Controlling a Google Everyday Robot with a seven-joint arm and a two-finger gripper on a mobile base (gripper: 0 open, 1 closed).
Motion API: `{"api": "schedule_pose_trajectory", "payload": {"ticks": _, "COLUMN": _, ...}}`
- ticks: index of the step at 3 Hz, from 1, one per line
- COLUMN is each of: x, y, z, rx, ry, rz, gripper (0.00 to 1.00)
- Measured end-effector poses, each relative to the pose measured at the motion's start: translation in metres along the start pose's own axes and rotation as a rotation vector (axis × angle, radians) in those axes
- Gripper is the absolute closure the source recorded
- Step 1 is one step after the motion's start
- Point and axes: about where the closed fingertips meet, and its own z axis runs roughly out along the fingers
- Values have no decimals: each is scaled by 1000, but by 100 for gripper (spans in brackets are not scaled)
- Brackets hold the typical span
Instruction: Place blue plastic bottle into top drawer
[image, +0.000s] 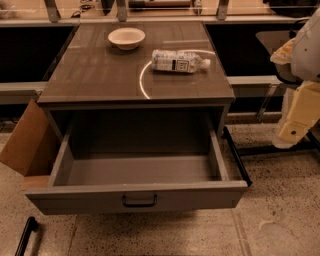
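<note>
The blue plastic bottle (179, 60) lies on its side on the cabinet top (100, 75), right of centre, with its white cap pointing right. The top drawer (75, 199) is pulled out wide open towards me, and its dark bar handle (139, 201) is at the centre of the front panel. Only the drawer's grey floor shows inside. My arm hangs at the right edge of the view. My gripper (292, 131) is there beside the cabinet, well to the right of the bottle and below it, touching neither the bottle nor the drawer.
A white bowl (126, 38) stands on the cabinet top, back left of the bottle. A brown cardboard flap (25, 145) leans at the cabinet's left side. A black bar (25, 236) lies on the speckled floor at lower left. Dark shelving runs behind.
</note>
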Motion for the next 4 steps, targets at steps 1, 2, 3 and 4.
{"api": "schedule_pose_trajectory", "payload": {"ticks": 1, "x": 0, "y": 0, "z": 0, "rx": 0, "ry": 0, "rz": 0, "gripper": 0}}
{"api": "schedule_pose_trajectory", "payload": {"ticks": 2, "x": -8, "y": -16, "z": 14, "rx": 8, "ry": -53, "rz": 44, "gripper": 0}}
{"api": "schedule_pose_trajectory", "payload": {"ticks": 3, "x": -30, "y": -47, "z": 42, "rx": -18, "ry": -162, "rz": 66, "gripper": 0}}
{"api": "schedule_pose_trajectory", "payload": {"ticks": 4, "x": -54, "y": -82, "z": 75, "rx": -73, "ry": -297, "rz": 99, "gripper": 0}}
